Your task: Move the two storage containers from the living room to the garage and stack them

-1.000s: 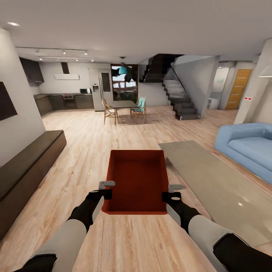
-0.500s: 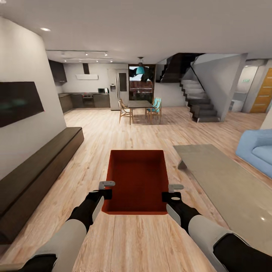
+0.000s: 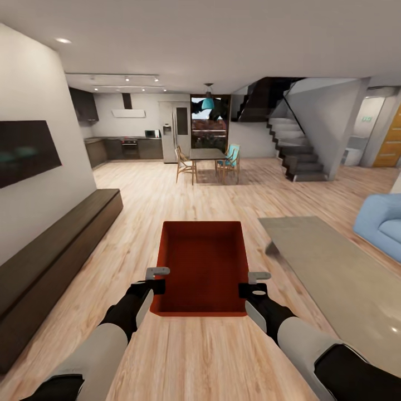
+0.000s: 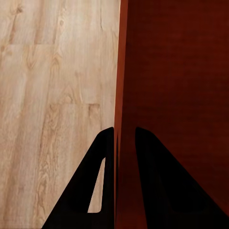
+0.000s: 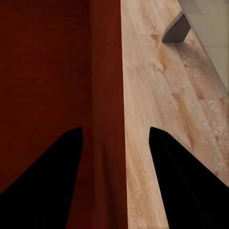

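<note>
Head view: looking down over both arms at one orange-red storage container [image 3: 203, 267], open top up, being held out front above the light wood plank floor [image 3: 184, 356] of the living room. Left pincer [image 3: 157, 280] sitting at the container's left wall near the close corner, right pincer [image 3: 252, 282] at the right wall opposite (both at about the same height). Showing a long dark low cabinet [image 3: 53, 256] along the left wall, a dark screen [image 3: 25, 150] above it, a low beige coffee table off to the right, a blue sofa [image 3: 381, 225] at the right edge. Farther back: dining table with chairs [image 3: 207, 161], kitchen [image 3: 120, 146], staircase [image 3: 295, 150], orange door [image 3: 390, 142].

Left wrist view: showing two dark fingers [image 4: 102, 186] straddling the container's thin wall [image 4: 119, 95], one outside over the planks, one inside over the red interior; clenched on that wall, grasping the container.

Right wrist view: showing two dark fingers [image 5: 52, 176] standing either side of the container's wall [image 5: 107, 95], well apart, with a gap visible between each finger and the wall (released, not pinching). Coffee table leg standing on the planks beyond.
</note>
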Controlling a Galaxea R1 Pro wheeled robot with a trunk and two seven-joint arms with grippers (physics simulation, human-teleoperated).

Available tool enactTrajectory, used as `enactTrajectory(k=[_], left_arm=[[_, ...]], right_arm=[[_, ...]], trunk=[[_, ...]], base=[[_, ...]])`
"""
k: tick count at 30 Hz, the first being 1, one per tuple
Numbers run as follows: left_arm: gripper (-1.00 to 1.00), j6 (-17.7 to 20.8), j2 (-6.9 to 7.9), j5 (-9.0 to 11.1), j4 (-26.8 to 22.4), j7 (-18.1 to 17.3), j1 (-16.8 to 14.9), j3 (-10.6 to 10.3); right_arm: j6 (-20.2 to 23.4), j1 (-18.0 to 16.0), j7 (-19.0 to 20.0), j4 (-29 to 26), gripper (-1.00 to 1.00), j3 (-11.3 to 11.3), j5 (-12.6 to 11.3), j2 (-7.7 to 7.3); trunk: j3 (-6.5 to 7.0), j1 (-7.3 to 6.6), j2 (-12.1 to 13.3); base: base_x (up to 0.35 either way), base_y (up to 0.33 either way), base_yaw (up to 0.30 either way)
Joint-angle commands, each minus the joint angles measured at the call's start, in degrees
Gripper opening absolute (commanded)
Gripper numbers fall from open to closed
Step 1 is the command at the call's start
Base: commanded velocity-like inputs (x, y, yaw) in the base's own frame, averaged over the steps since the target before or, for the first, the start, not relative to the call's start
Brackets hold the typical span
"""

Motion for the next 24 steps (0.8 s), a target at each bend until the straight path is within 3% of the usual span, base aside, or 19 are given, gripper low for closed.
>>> enactTrajectory(k=[1,24], left_arm=[[-1.00,0.40,-0.17,-1.95,-0.68,0.24,-0.06,0.67],[-1.00,0.31,-0.17,-1.94,-0.55,0.24,-0.07,0.67]], right_arm=[[0.36,-0.01,-0.69,0.17,-1.00,1.39,-0.78,0.01],[0.35,-0.01,-0.79,0.17,-1.00,1.48,-0.84,0.01]], trunk=[[-0.13,0.07,-0.13],[-0.13,0.07,-0.13]], base=[[0.322,0.000,0.000],[0.322,0.000,0.000]])
